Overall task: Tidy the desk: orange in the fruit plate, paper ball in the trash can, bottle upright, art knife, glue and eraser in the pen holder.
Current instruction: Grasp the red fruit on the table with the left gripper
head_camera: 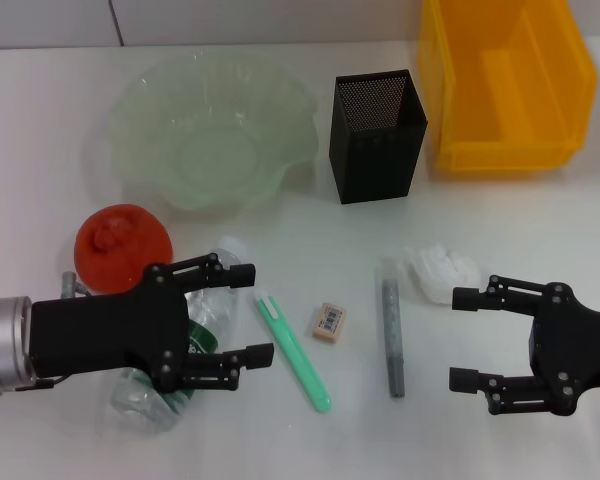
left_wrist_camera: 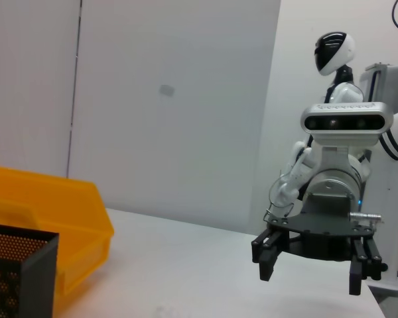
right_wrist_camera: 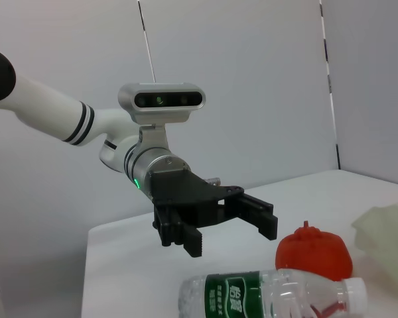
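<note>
Nothing looks tidied yet: the orange (head_camera: 123, 246) sits near the fruit plate (head_camera: 212, 130), the bottle (head_camera: 195, 335) lies flat under the left gripper (head_camera: 251, 314), fingers apart, while the eraser lies loose mid-table and the paper ball (head_camera: 441, 268) beside the spread-fingered right gripper (head_camera: 462, 339).

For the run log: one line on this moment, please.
left gripper open above lying bottle | right gripper open near paper ball | orange outside plate
</note>
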Available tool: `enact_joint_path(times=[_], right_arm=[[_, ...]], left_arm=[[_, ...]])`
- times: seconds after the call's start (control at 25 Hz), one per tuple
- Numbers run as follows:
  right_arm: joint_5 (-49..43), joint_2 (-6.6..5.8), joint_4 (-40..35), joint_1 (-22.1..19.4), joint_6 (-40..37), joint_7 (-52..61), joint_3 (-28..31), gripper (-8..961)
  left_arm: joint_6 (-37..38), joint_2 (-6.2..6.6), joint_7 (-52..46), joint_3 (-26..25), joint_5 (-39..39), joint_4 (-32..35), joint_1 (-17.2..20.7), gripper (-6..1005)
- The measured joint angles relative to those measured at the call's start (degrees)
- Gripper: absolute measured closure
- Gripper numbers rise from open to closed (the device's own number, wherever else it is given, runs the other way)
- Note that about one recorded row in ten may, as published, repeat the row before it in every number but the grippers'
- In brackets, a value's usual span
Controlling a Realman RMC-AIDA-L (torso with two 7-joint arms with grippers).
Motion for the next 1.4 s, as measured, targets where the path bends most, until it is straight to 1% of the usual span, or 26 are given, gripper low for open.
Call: enact_joint_path(times=[0.44,0.48,0.52,0.56,0.64,0.68,0.72,0.8,0.84,1.04,1.28,1.4], right_arm=[[0.0,0.02,0.0,0.3,0.0,0.0,0.0,131],[0.0,0.03,0.0,0.3,0.0,0.0,0.1,131],[0.0,0.03,0.0,0.3,0.0,0.0,0.1,131],[0.0,0.04,0.0,0.3,0.0,0.0,0.1,131],[0.0,0.05,0.0,0.3,0.1,0.0,0.1,131],[0.0,0.05,0.0,0.3,0.1,0.0,0.1,131],[0.0,0.06,0.0,0.3,0.1,0.0,0.1,131],[0.0,0.06,0.0,0.3,0.4,0.0,0.1,131],[0.0,0.06,0.1,0.3,0.6,0.0,0.1,131],[0.0,0.07,0.1,0.4,0.9,0.0,-0.1,131],[0.0,0.06,0.1,0.4,0.9,0.0,0.1,132],[-0.1,0.06,0.1,0.4,1.0,0.0,0.1,132]], left_arm=[[-0.1,0.03,0.3,-0.3,-0.7,0.2,0.4,143],[-0.2,0.22,1.3,-3.5,-0.8,0.5,1.2,143],[-0.4,0.26,2.6,-8.6,-0.8,0.4,2.0,143],[-0.6,0.25,3.7,-12.3,-0.8,0.3,2.6,144],[-0.6,0.25,3.7,-12.3,-0.8,0.3,2.6,144],[-0.9,0.15,4.6,-15.7,-0.8,0.2,3.1,145],[-3.5,0.01,6.7,-23.5,-0.8,-1.5,4.1,145],[-6.7,0.09,7.8,-25.7,-0.8,-3.5,4.3,146],[-9.9,0.11,8.8,-26.4,-0.8,-4.8,4.3,146],[-17.0,0.23,10.6,-25.6,-0.5,-8.3,3.7,148],[-23.7,0.16,10.5,-20.8,-0.3,-9.7,3.0,150],[-27.0,0.10,9.9,-19.9,-0.3,-10.2,2.5,151]])
